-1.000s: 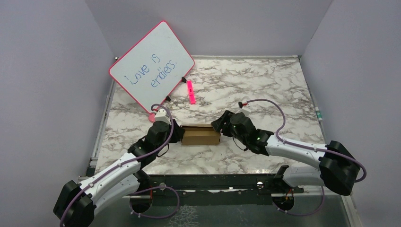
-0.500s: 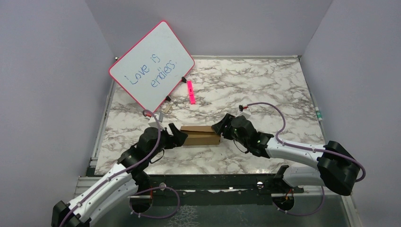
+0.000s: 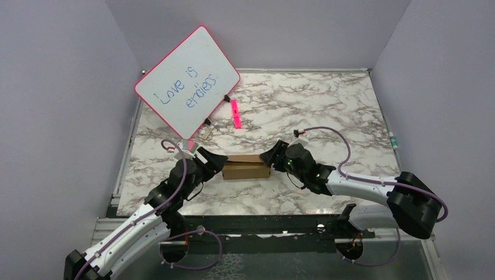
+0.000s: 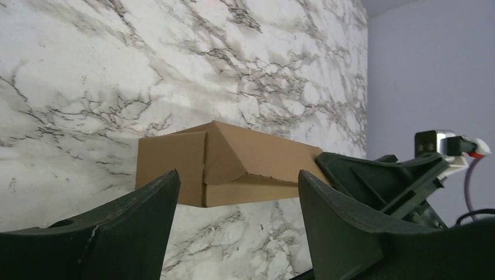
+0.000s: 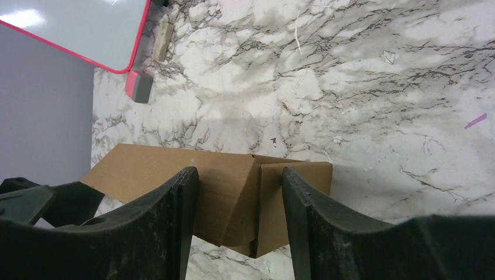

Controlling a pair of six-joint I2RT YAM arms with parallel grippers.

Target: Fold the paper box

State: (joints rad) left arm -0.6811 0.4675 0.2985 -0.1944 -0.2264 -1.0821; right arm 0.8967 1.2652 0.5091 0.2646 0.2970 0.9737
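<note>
The paper box [image 3: 247, 167] is a brown cardboard box lying flat on the marble table, with a flap folded diagonally over its top. My left gripper [image 3: 217, 161] is open at the box's left end, and the box [image 4: 233, 160] lies just beyond its fingertips [image 4: 152, 216]. My right gripper [image 3: 269, 157] is open at the box's right end. In the right wrist view the box [image 5: 227, 175] shows between and beyond the two fingers [image 5: 303, 216]. I cannot tell whether they touch it.
A pink-framed whiteboard [image 3: 187, 81] stands tilted at the back left near a pink-and-grey block [image 5: 139, 86]. A pink marker [image 3: 235, 114] and a small eraser [image 3: 205, 133] lie behind the box. Grey walls close in both sides.
My left arm has drawn back toward the near left, its wrist turned, fingertips still at the box's left end. The right gripper and the box have barely moved.
</note>
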